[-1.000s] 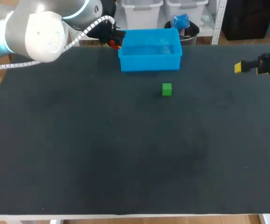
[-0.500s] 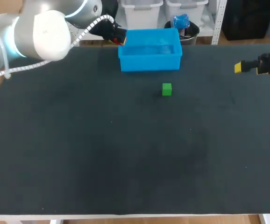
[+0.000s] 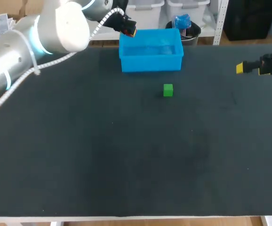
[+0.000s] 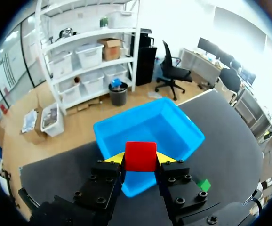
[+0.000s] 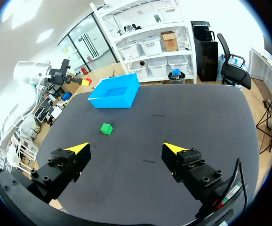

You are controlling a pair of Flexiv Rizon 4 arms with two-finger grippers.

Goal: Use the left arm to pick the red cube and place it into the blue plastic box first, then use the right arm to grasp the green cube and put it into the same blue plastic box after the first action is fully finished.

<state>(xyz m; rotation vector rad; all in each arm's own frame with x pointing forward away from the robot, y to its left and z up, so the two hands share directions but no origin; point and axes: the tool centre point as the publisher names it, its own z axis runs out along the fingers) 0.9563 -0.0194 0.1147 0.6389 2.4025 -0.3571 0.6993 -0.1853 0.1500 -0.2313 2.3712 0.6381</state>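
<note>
**Red cube held at the box's corner, green cube on the mat**

The black table (image 3: 126, 155) fills most of the head view. The left arm (image 3: 56, 28) comes in from the left and reaches across to the far side. The blue plastic box (image 3: 151, 62) stands open at the table's far edge, near the middle.

The right gripper (image 5: 126, 149) hangs over the table's right side. Its fingers are spread wide with nothing between them, and it is well apart from both the box and the cubes.

The left gripper (image 4: 140, 157) is up at the box's far left corner. Its two yellow tips press on opposite sides of the red cube (image 4: 140, 156). In the left wrist view the cube hangs clear of the table, over the box's near rim.

The green cube (image 3: 168, 90) lies on the table in front of the box, near it but not touching, with neither gripper close to it.
</note>
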